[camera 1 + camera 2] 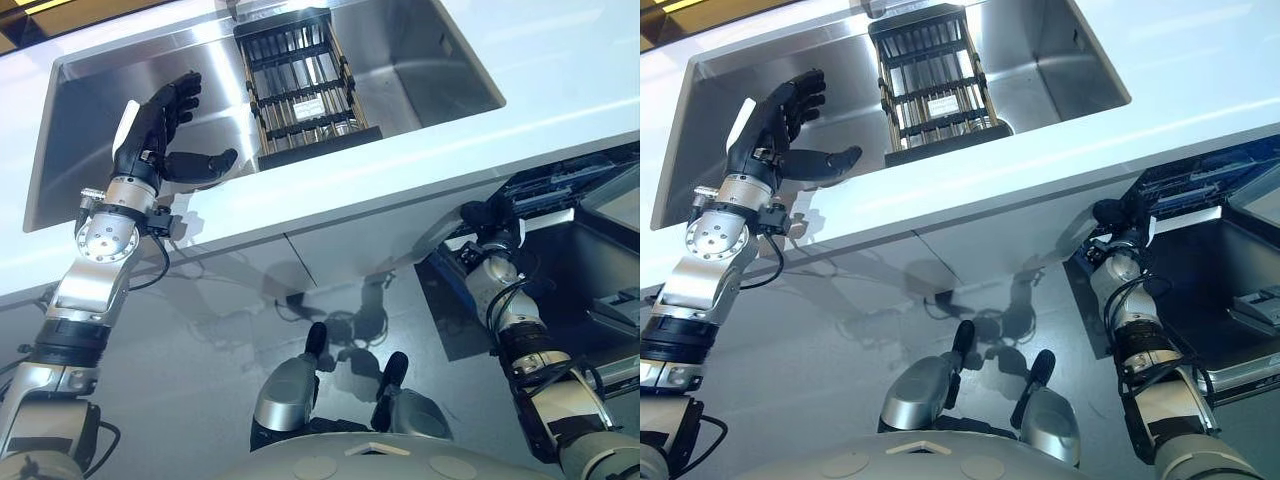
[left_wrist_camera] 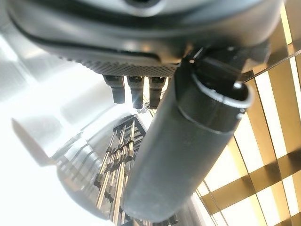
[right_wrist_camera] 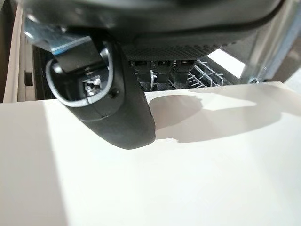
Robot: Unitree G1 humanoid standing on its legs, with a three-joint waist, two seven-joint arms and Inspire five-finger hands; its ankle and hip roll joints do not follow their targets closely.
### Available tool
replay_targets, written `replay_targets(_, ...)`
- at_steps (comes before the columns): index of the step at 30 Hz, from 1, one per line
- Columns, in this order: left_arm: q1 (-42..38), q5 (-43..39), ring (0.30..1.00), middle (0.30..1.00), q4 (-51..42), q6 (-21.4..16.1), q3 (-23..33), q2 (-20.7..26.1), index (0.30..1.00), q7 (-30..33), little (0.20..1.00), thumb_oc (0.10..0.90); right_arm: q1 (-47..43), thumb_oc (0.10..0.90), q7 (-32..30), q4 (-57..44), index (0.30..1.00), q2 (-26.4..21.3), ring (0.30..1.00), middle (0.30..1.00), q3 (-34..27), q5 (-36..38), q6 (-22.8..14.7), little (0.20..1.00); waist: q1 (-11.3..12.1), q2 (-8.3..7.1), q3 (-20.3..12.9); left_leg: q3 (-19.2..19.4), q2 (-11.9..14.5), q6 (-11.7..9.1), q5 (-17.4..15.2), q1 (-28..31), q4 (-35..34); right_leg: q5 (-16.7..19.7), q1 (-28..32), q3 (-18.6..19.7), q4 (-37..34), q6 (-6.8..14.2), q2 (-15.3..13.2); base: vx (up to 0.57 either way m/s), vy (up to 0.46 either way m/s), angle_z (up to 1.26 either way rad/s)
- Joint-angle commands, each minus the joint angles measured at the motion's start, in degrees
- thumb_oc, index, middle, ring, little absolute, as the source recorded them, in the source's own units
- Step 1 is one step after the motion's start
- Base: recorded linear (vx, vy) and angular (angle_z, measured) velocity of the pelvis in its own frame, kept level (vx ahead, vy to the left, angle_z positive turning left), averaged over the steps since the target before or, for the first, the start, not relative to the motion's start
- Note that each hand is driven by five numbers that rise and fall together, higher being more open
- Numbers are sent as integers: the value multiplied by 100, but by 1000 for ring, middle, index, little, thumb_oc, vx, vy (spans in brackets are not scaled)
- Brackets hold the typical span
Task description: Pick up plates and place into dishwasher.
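Left hand (image 1: 160,125) was up over the steel sink (image 1: 90,110), fingers spread straight, thumb stuck out sideways toward the rack, nothing in it. The left wrist view agreed: thumb and fingertips bare, rack rods showing past them. The hand hung beside the dark dish rack (image 1: 300,85), which sat across the middle of the basin, close to it but apart.

Right hand (image 1: 1110,215) sat low by the open dishwasher (image 1: 1210,260), under the white counter's (image 1: 400,160) front edge. The right wrist view showed the thumb and straight fingertips above a flat white surface, with the dishwasher's wire basket (image 3: 207,73) beyond; the hand looked slack and gripped nothing. Whether that white surface was a plate or the counter, could not tell.

No plate could be made out for certain: the rack slots looked bare from the head views, and the sink floor around them was plain steel. So the task's thing could not be placed relative to either hand; the rack was the likeliest spot, just beside the left hand on its thumb side.

Risks, as a judgement: reaching into the rack, the spread fingers could catch on the rods or knock the rack. A thin plate edge could slip from an unsure pinch and drop into the sink. The right arm, tucked under the counter lip, could bump it when raised.
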Motion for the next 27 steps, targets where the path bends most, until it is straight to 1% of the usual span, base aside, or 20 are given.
replay_targets(1,153,-23,900,900,-798,-333,234,439,900,157,900,800,-14,800,54,-1179,900,90,900,900,-43,-53,-871,900,-53,-302,-925,337,-513,494,-1066,-58,727,-789,-372,418,1158,192,-295,3,-18,-15)
replay_targets(4,366,63,900,900,-939,-292,364,354,900,170,900,800,672,800,161,-1367,900,172,900,900,-208,25,-811,900,-220,-348,-971,491,-487,512,-1089,28,666,-730,-362,561,1079,258,-274,-5,-28,-20)
replay_targets(6,472,86,900,900,-1016,-261,457,341,900,186,900,800,1090,800,340,-1394,900,189,900,900,-316,48,-645,900,-346,-383,-991,608,-468,519,-1097,86,604,-687,-360,661,1019,309,-251,-30,-45,-30)
replay_targets(8,523,70,900,900,-1083,-200,521,371,900,211,900,800,1389,800,558,-1376,900,159,900,900,-385,-31,-400,900,-464,-424,-1020,726,-453,519,-1104,138,549,-631,-361,744,942,358,-229,-55,-60,-25)
replay_targets(9,524,64,900,900,-1099,-169,556,384,900,212,900,800,1496,800,715,-1359,900,117,900,900,-406,-126,-257,900,-522,-448,-1029,778,-446,514,-1107,158,529,-604,-361,785,903,376,-215,-55,-67,-23)
replay_targets(12,536,58,900,900,-1120,-136,638,425,900,183,900,800,1751,800,997,-1340,900,-52,900,900,-444,-720,-6,900,-671,-526,-1061,927,-428,505,-1131,210,490,-525,-357,894,775,425,-171,-62,-82,-34)
replay_targets(15,544,87,900,900,-1154,-99,685,452,900,185,900,800,1881,800,920,-1438,900,-284,900,900,-573,-1193,-33,900,-782,-596,-1110,1046,-420,506,-1151,259,430,-466,-353,995,652,463,-102,-52,-96,-44)
replay_targets(18,570,90,900,900,-1129,-153,742,467,900,170,900,800,1968,800,483,-1543,900,-430,900,900,-811,-1662,-208,900,-878,-640,-1134,1159,-401,508,-1189,271,435,-431,-367,1092,586,482,-46,-59,-99,-41)
replay_targets(21,545,94,900,900,-1082,-179,785,474,900,186,900,800,2049,800,-140,-1602,900,-490,900,900,-1109,-2036,-488,900,-980,-661,-1131,1263,-379,519,-1230,255,473,-414,-401,1208,561,486,12,-60,-92,-36)
replay_targets(23,528,68,900,900,-1058,-186,805,506,900,175,900,800,2071,800,-432,-1558,900,-512,900,900,-1266,-2055,-661,900,-1004,-663,-1126,1302,-366,522,-1239,248,480,-406,-416,1254,555,486,41,-44,-87,-22)
replay_targets(24,514,66,900,900,-1018,-199,820,521,900,177,900,800,2086,800,-703,-1469,900,-520,900,900,-1438,-2077,-833,900,-1043,-661,-1132,1324,-361,526,-1242,247,467,-408,-420,1284,543,481,69,-36,-84,-22)
replay_targets(25,494,55,900,900,-989,-207,818,534,900,169,900,800,2089,800,-819,-1402,900,-521,900,900,-1528,-2054,-942,900,-1049,-656,-1134,1340,-354,524,-1241,248,456,-408,-424,1299,542,481,83,-37,-96,-22)
replay_targets(26,478,35,900,900,-967,-215,818,550,900,160,900,800,2090,800,-938,-1347,900,-522,900,900,-1603,-2001,-1025,900,-1055,-652,-1137,1350,-348,520,-1238,246,448,-409,-429,1309,543,480,94,-40,-107,-23)
replay_targets(27,456,-22,900,900,-906,-247,823,604,900,159,900,800,2096,800,-1027,-1168,900,-544,900,900,-1793,-1746,-1208,900,-1077,-641,-1139,1375,-336,511,-1241,232,446,-421,-444,1324,551,479,112,-37,-108,-20)
